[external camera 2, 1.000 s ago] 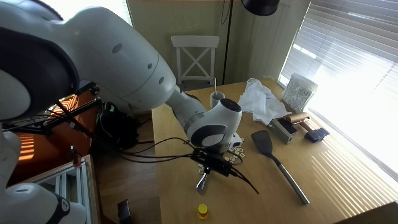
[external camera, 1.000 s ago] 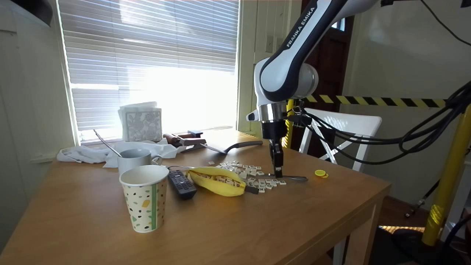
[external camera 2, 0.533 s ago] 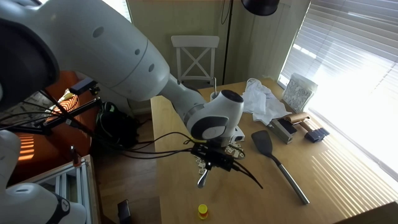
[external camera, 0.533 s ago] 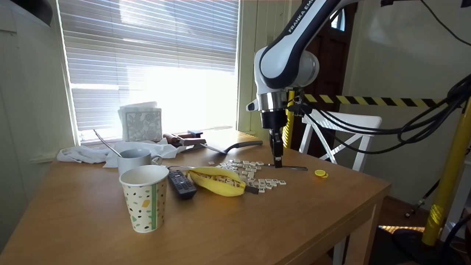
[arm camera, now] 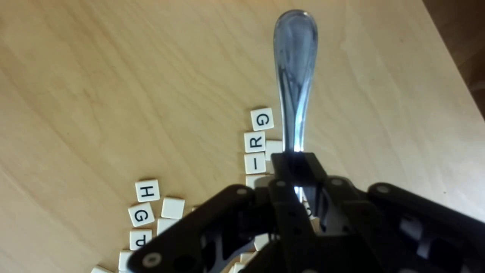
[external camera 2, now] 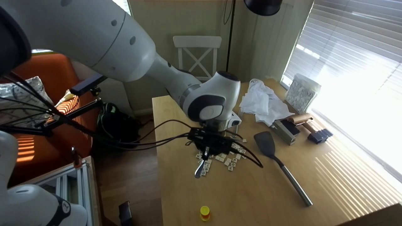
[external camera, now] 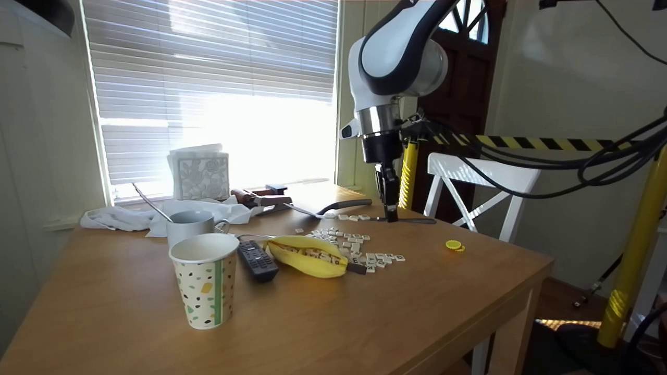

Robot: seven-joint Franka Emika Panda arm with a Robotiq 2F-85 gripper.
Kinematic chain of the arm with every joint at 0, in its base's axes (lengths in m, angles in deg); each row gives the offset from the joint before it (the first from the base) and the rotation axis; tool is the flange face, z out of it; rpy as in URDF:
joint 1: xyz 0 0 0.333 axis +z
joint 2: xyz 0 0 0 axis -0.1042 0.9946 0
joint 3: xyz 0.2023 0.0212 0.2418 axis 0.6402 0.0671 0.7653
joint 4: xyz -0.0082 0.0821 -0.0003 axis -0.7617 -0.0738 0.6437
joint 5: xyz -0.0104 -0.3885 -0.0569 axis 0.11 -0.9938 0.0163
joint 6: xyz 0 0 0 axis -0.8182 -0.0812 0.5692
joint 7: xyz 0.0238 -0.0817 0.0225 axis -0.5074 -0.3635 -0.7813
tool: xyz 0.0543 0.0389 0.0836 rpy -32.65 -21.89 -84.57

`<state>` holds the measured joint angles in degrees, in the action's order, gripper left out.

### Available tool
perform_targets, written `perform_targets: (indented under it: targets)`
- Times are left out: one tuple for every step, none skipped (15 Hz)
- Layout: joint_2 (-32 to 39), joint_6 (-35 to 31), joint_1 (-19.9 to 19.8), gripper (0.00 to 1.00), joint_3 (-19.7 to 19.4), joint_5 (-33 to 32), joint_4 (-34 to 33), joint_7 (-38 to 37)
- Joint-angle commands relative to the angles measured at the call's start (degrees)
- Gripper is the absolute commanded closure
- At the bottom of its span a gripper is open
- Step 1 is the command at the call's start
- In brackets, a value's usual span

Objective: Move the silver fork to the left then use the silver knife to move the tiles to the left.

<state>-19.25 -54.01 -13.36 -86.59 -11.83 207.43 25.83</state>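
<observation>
In an exterior view the silver fork [external camera: 255, 236] lies left, beyond the remote [external camera: 258, 260]; beside the banana [external camera: 302, 265] the tiles [external camera: 356, 247] spread; right of them the jaws clamp the silver knife [arm camera: 295, 76], a few tiles seemingly on its blade. Best carried level, slowly leftward. Sunlit blinds [external camera: 208, 78] back the wooden worktop [external camera: 312, 317]; a white chair [external camera: 516, 178] stands right.

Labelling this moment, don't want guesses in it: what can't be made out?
Part of the knife past the grip, wrist view: mostly behind the tool.
Several tiles, wrist view: covered by the tool or cut by the bottom edge.
Letters on most tiles, both exterior views: too small.
The banana and mug, in an exterior view: behind the arm.
Bottom inside the cup, in an exterior view: behind its near wall.
</observation>
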Motion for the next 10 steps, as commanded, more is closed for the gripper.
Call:
perform_targets:
  targets:
    - [-3.0, 3.6, 2.5, 0.96, -0.6, -2.7, 1.2, -1.9]
    - [-3.1, 4.4, 3.0, 0.96, -0.6, -3.0, 1.1, -2.2]
    - [-3.1, 5.2, 3.5, 0.96, -0.7, -3.7, 0.9, -2.7]
    - [-3.2, 5.9, 4.0, 0.96, -0.8, -4.7, 0.8, -3.4]
    - [-3.3, 6.7, 4.5, 0.96, -0.8, -5.6, 0.7, -4.0]
    - [-3.4, 7.3, 4.8, 0.96, -0.9, -6.6, 0.6, -4.7]
    - [-3.5, 8.0, 5.1, 0.96, -1.0, -7.7, 0.5, -5.2]
    - [-3.5, 8.7, 5.4, 0.96, -1.0, -8.8, 0.4, -5.9]
    - [-3.5, 9.4, 5.6, 0.96, -1.0, -9.7, 0.3, -6.5]
    - [-3.7, 10.0, 5.8, 0.96, -1.0, -10.7, 0.2, -6.9]
